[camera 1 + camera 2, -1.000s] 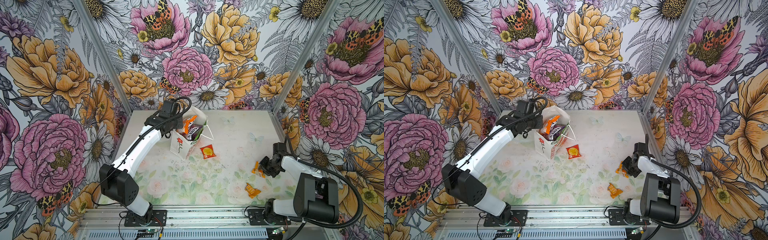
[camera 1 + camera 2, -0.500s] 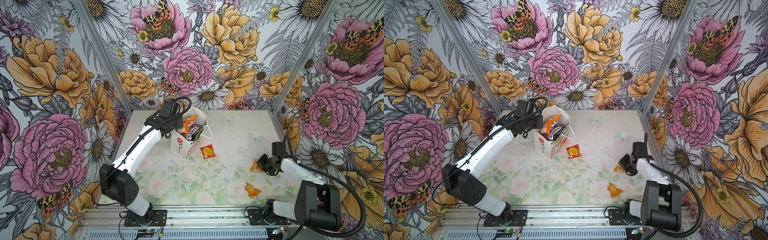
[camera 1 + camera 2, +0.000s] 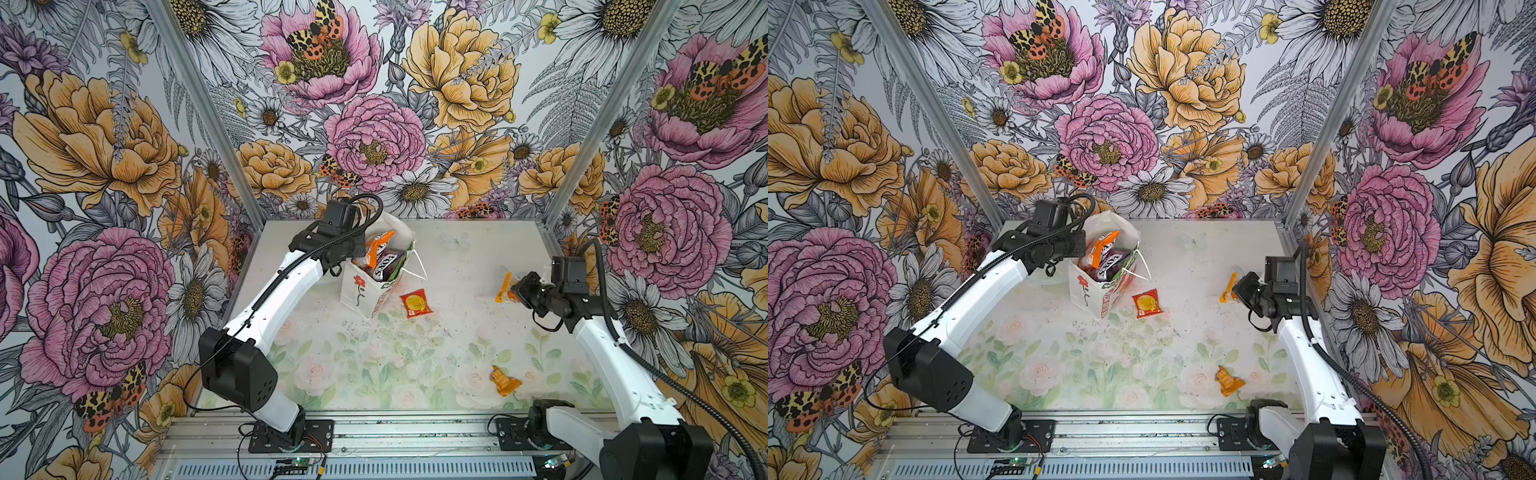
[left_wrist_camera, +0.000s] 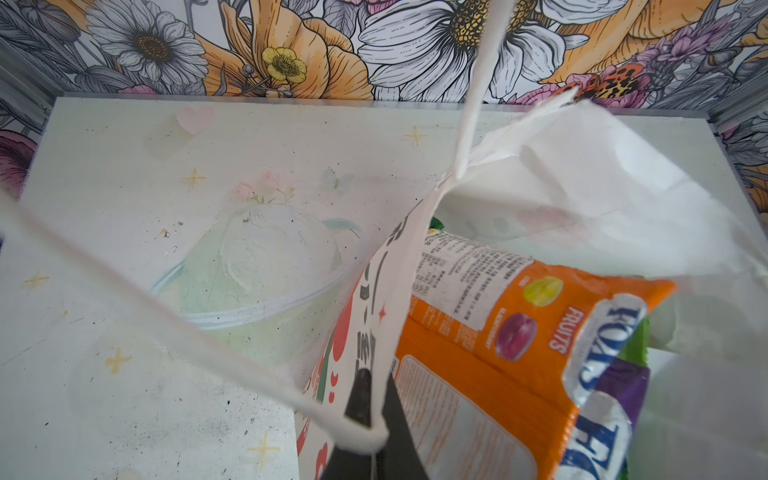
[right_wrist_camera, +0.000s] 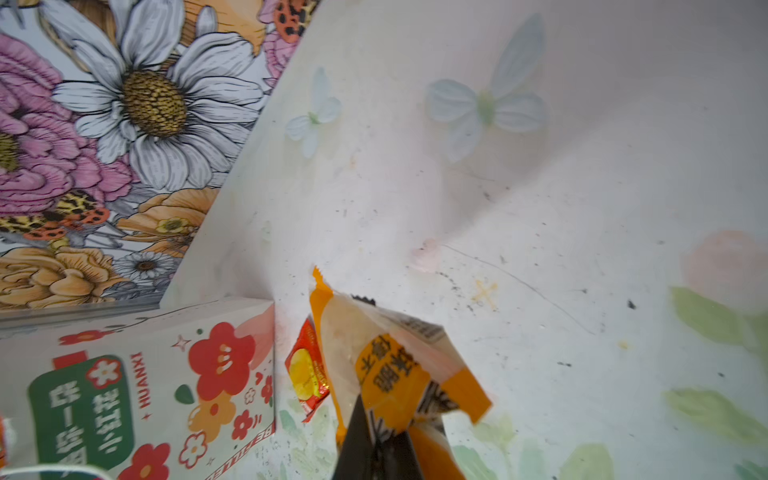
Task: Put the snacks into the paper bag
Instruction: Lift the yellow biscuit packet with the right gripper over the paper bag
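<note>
right tool (image 3: 516,292) now lifted, pinching orange wrapper (image 5: 395,374), left tool (image 4: 374,419) pinching paper bag (image 3: 359,291) rim, scuffed pastel surface (image 3: 415,353), floral walls (image 3: 374,137)

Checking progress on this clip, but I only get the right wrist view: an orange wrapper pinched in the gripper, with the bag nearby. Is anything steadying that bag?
Observer: Yes, the left gripper is shut on the rim of the paper bag.
Operator: Any snack out of my sight?
Observer: A second orange wrapper lies near the front edge of the table.
Operator: And inside the bag?
Observer: An orange FOX'S packet pokes out of the top, with a purple packet beside it.
</note>
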